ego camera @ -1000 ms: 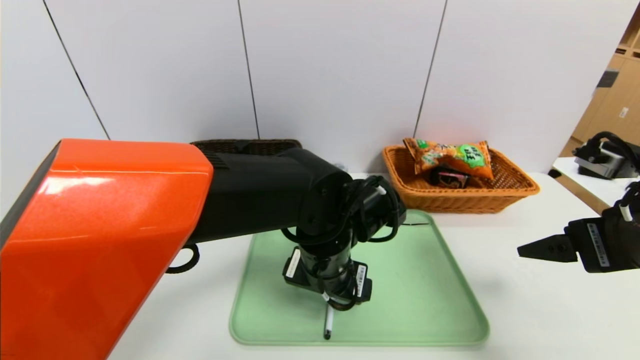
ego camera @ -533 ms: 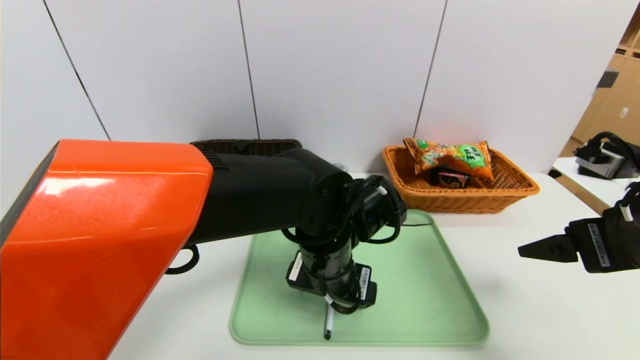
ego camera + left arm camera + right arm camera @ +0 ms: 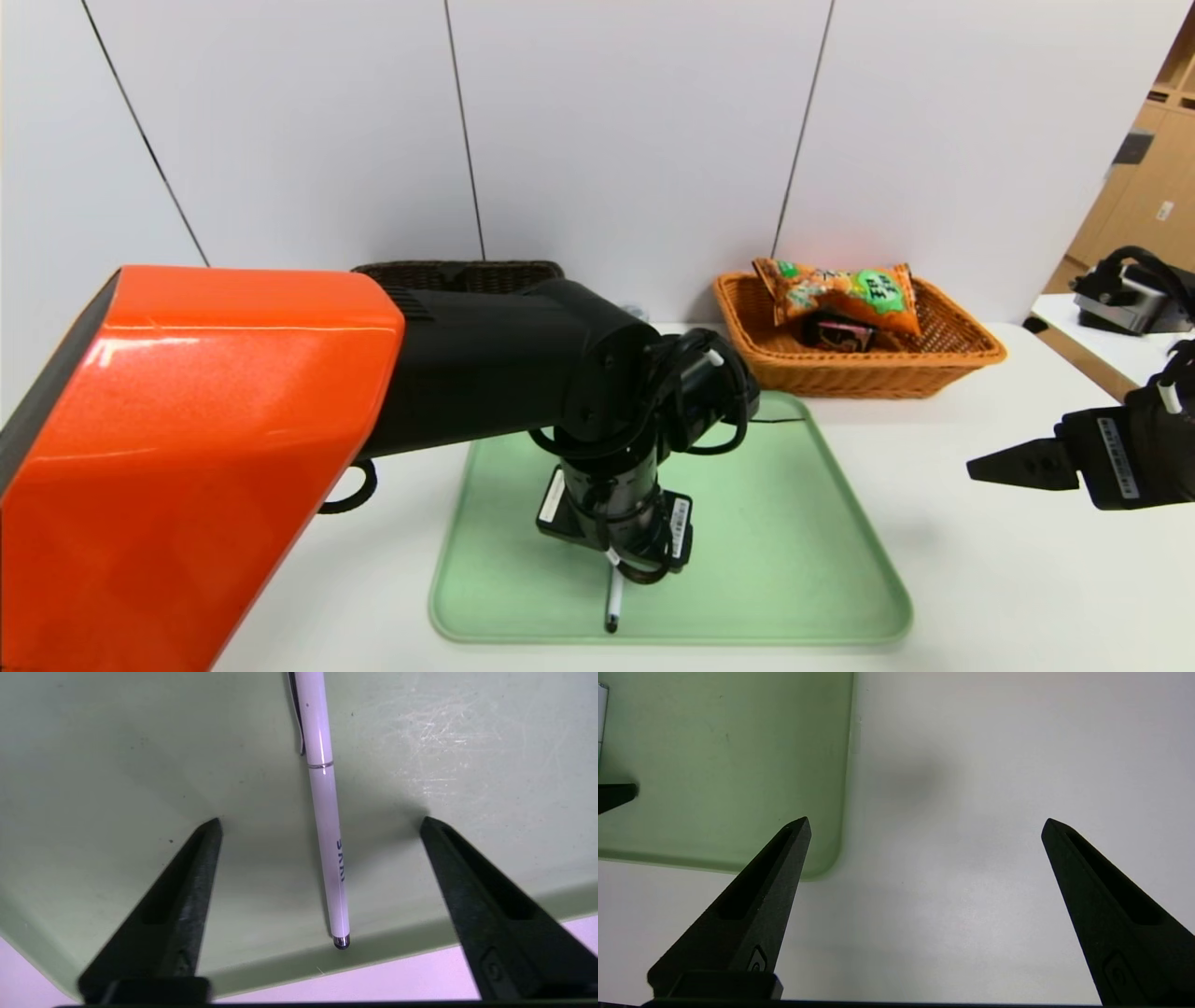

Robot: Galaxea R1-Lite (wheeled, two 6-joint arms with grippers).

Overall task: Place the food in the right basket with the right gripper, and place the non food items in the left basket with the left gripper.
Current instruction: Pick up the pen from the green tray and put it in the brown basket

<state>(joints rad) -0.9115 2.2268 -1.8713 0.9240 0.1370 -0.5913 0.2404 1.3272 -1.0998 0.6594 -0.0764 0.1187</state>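
A white pen with a dark tip lies on the green tray near its front edge. My left gripper is open just above it, one finger on each side of the pen, not touching it; in the head view the wrist hides the fingers. My right gripper is open and empty above the bare table right of the tray. The orange right basket holds a snack bag and a dark packet. The dark left basket is mostly hidden behind my left arm.
The tray's front rim runs just past the pen's tip, with white table beyond. My orange left upper arm fills the left of the head view. A second table with equipment stands at the far right.
My left wrist has shifted slightly over the pen. The right arm has not moved.
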